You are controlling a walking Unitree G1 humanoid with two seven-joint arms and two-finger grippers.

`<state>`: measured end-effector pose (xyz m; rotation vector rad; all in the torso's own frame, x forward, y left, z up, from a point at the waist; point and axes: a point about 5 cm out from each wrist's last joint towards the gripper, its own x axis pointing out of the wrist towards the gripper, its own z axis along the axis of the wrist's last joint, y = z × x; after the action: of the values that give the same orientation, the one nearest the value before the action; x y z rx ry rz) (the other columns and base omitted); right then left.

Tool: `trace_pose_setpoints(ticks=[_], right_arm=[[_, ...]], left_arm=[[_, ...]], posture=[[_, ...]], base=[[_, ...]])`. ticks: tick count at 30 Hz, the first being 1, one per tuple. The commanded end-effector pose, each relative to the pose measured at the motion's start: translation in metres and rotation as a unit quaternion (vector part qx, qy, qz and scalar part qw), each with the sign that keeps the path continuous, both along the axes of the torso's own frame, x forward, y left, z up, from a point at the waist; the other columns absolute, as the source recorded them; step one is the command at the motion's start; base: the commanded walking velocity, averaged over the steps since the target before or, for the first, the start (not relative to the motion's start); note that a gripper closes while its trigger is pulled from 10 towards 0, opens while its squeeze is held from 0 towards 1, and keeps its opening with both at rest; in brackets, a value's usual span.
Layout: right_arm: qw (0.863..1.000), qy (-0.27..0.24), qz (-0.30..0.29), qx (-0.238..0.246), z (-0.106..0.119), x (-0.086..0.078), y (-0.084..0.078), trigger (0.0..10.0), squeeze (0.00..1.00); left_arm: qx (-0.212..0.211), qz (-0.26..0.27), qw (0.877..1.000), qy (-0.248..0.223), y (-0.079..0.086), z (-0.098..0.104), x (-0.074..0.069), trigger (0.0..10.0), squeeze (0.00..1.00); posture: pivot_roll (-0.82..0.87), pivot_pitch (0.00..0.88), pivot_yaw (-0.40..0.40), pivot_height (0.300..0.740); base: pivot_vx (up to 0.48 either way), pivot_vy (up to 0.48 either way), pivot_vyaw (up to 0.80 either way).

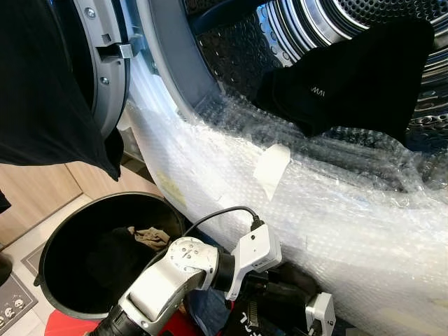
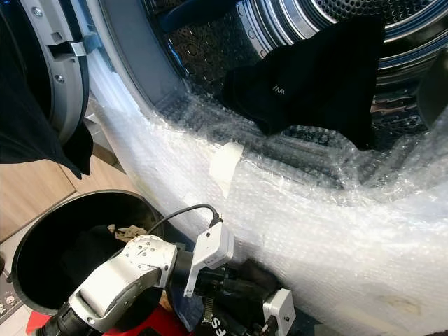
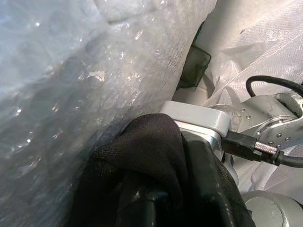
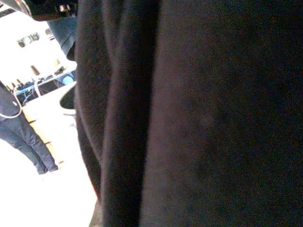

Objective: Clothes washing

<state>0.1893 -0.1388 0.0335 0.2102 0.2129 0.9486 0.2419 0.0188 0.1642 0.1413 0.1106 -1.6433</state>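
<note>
Black garment [image 1: 357,77] drapes across the drum rim [image 1: 294,28], long axis toward 2 o'clock; left gripper [image 3: 156,189] clamps black cloth [image 3: 142,156]; right gripper's state cannot be told.

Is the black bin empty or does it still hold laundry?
Not empty. The bin holds a crumpled beige piece on dark clothing. How much more lies beneath cannot be told.

Bubble wrap [image 1: 336,210] is draped over the front, a white tape strip [image 1: 271,168] stuck on it. Wooden cabinet fronts stand left of the wrap.
</note>
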Motion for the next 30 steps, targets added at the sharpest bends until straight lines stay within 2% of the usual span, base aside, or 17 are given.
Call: trace_pose_setpoints(ticks=[1,9,23,24,25,26,27,29,30], right_arm=[[1.000,0.026,0.007,-0.012,-0.008,-0.006,0.002,0.0,0.00],[1.000,0.015,0.010,0.001,-0.001,-0.002,0.005,0.0,0.00],[1.000,0.021,0.013,0.006,-0.001,-0.002,0.007,0.0,0.00],[1.000,0.022,0.015,0.007,-0.001,-0.002,0.007,0.0,0.00],[1.000,0.022,0.015,0.007,-0.001,-0.002,0.007,0.0,0.00],[1.000,0.022,0.017,0.008,-0.001,-0.002,0.008,0.0,0.00],[1.000,0.023,0.020,0.009,-0.001,-0.002,0.009,0.0,0.00],[0.999,0.024,0.023,0.009,-0.001,-0.003,0.009,0.0,0.00],[0.999,0.024,0.026,0.008,-0.001,-0.003,0.009,0.0,0.00]], left_arm=[[-0.053,-0.026,0.998,-0.039,-0.007,0.026,-0.005,0.0,0.00],[-0.055,-0.021,0.998,-0.037,-0.006,0.026,-0.005,0.0,0.00],[-0.053,-0.010,0.998,-0.043,-0.002,0.026,-0.002,0.0,0.00],[-0.048,-0.003,0.998,-0.046,-0.001,0.025,0.000,2.5,0.00],[-0.048,-0.003,0.998,-0.046,-0.001,0.025,0.000,2.5,0.00],[-0.038,0.004,0.998,-0.051,0.001,0.023,0.002,8.7,0.00],[-0.034,0.003,0.998,-0.052,0.002,0.022,0.003,10.0,0.00],[-0.030,0.002,0.998,-0.052,0.003,0.020,0.002,10.0,0.00],[-0.025,-0.007,0.999,-0.046,0.006,0.018,0.000,10.0,0.58]], posture=[[0.06,0.115,0.008,0.740],[0.06,0.118,0.010,0.740],[0.05,0.117,0.009,0.740],[0.06,0.115,0.011,0.740],[0.06,0.115,0.011,0.740],[0.06,0.114,0.011,0.740],[0.06,0.112,0.011,0.740],[0.06,0.112,0.011,0.740],[0.05,0.110,0.015,0.740]], base=[[0.000,0.000,0.00],[0.000,0.000,0.00],[0.000,0.000,0.00],[0.000,0.000,0.00],[0.000,0.000,0.00],[0.000,0.000,0.00],[0.000,0.000,0.00],[0.000,0.000,0.00],[0.000,0.000,0.00]])
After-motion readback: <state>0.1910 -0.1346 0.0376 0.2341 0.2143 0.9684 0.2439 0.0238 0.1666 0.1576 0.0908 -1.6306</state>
